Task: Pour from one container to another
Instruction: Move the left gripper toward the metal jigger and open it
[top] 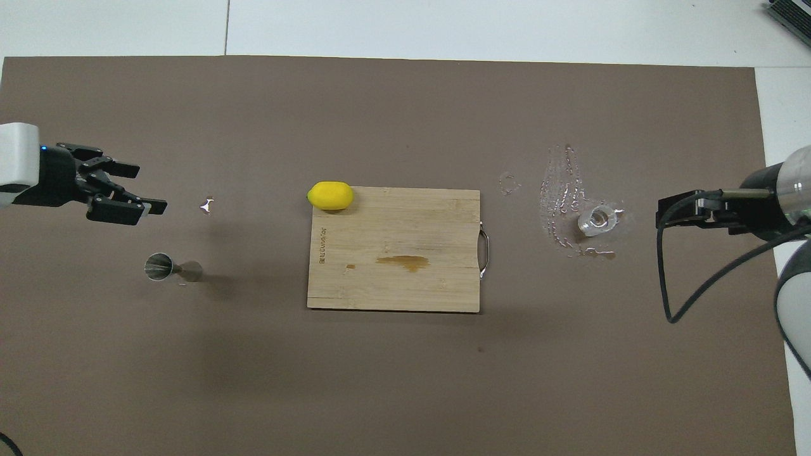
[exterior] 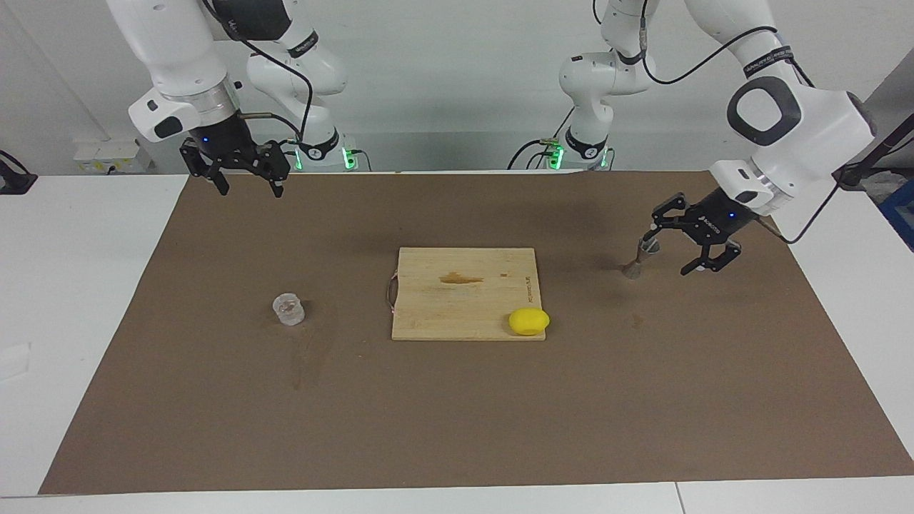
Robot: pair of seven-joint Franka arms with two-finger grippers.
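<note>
Facing view: the left gripper (exterior: 674, 250) hangs low beside the upright metal jigger (exterior: 638, 258), fingers spread and empty, while the right gripper (exterior: 246, 184) hovers high with fingers apart — the glass tumbler (exterior: 288, 309) stands on the brown mat (exterior: 457, 414).

Overhead view: tumbler (top: 597, 220) amid wet streaks toward the right arm's end; jigger (top: 171, 268) toward the left arm's end; a lemon (top: 330, 195) at the cutting board (top: 394, 253) corner.

Right pincer (top: 671, 212) fingertips indistinct from overhead

white arms (exterior: 792, 121), grey joint caps, black grippers (exterior: 243, 160) – black cables, blue lights
</note>
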